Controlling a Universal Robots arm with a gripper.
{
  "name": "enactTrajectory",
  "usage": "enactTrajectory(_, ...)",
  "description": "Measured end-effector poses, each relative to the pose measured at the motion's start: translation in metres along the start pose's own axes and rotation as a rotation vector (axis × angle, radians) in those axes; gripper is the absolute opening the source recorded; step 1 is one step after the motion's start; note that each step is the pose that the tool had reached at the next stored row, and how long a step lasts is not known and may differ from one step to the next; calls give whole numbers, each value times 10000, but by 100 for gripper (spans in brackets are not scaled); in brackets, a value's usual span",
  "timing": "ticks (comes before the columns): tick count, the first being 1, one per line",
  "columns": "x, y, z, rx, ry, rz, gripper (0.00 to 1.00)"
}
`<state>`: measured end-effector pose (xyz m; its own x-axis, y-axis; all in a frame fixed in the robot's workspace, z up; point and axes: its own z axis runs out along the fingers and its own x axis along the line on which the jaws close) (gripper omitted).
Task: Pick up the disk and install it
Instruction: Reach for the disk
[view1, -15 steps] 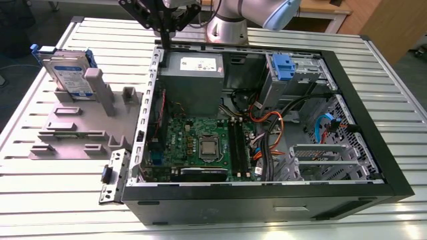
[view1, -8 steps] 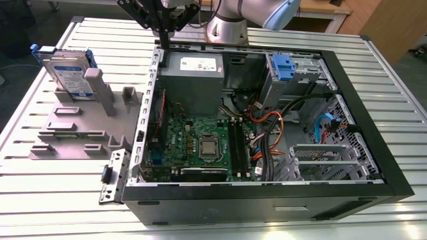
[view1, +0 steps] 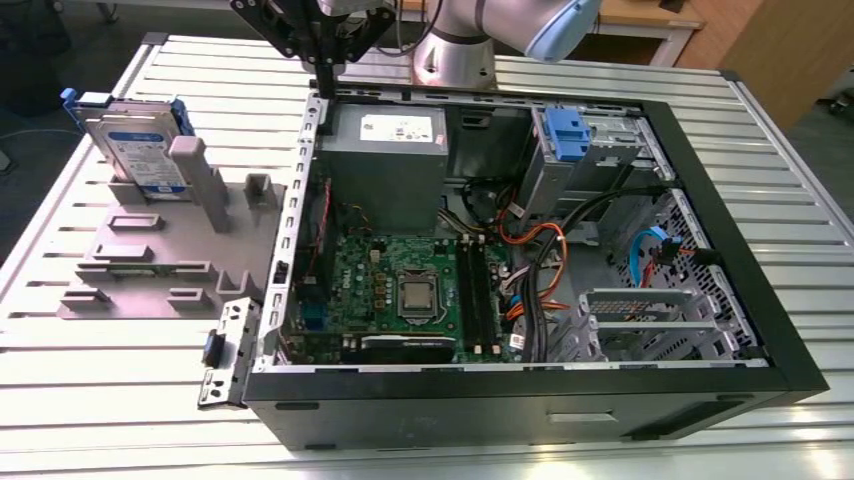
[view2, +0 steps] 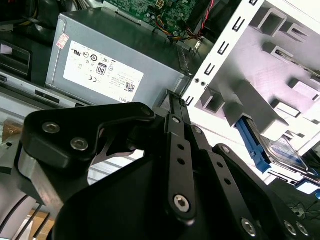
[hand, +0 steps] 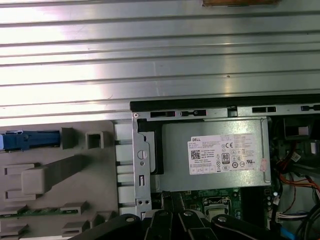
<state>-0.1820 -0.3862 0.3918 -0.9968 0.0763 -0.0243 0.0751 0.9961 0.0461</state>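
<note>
Gripper: the gripper (view1: 324, 86) hung tips down over the computer case's side wall, at the corner beside the power supply. Whether it touched the wall could not be told.
Fingers: drawn close together, with nothing held between them, as seen in both wrist views (view2: 173, 98) (hand: 170, 196).
Disk: the disk (view1: 134, 148) stood on edge in a slot at the far end of the grey fixture, outside the case on the exterior view's left. Its label faced outward and its blue rails showed along the edges. It was also seen in both wrist views (view2: 286, 151) (hand: 32, 140).
Gripper to disk: well apart, with no contact.
Grey fixture: the grey fixture (view1: 140, 262) lay flat on the slatted table (view1: 107, 400), just beside the case.
Computer case: the computer case (view1: 731, 235) lay on its side with the panel off and the motherboard (view1: 400, 285) exposed.
Power supply: the power supply (view1: 387, 165) sat in the case corner nearest the gripper.
Blue caddy: the blue caddy (view1: 567, 135) sat in the drive bay at the case's far end, toward the exterior view's right.
</note>
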Motion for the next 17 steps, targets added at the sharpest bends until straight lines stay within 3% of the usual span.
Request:
enactTrajectory(5,39,-3,0,0,0,-1,11)
enactTrajectory(17,61,-5,0,0,0,0,11)
